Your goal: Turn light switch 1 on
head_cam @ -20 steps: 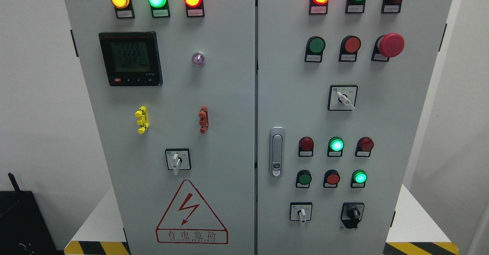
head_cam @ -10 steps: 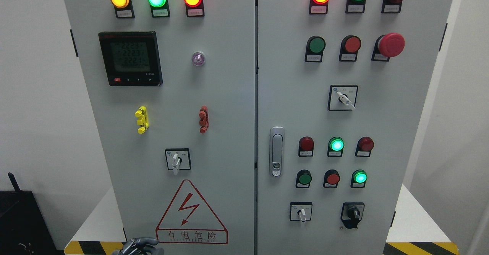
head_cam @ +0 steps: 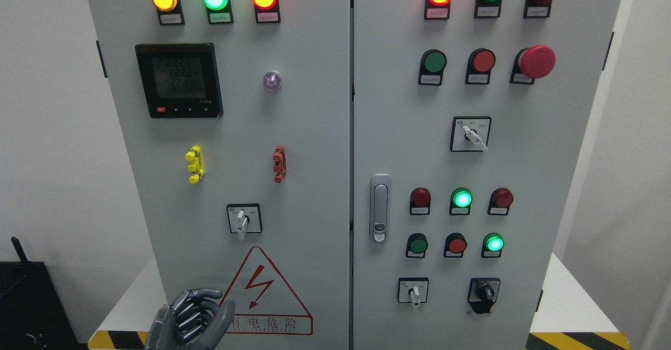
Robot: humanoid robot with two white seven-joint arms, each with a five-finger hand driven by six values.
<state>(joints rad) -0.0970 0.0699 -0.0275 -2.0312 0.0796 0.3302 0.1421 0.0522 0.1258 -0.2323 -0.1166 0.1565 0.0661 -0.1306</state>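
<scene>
Plain white walls (head_cam: 47, 130) flank both sides, evenly lit, soft shadow at right. White platform (head_cam: 131, 303) at the base, yellow-black hazard stripe (head_cam: 576, 340) along its front edge. Black box (head_cam: 26, 308) with short antenna, lower left corner.

A white bench (head_cam: 131, 303) carries the grey cabinet (head_cam: 314, 156), which stands on it and fills the middle. Bare bench top shows at 8 and 4 o'clock. Yellow-and-black hazard stripes (head_cam: 576, 339) seem to edge its front, though only the ends show.
</scene>
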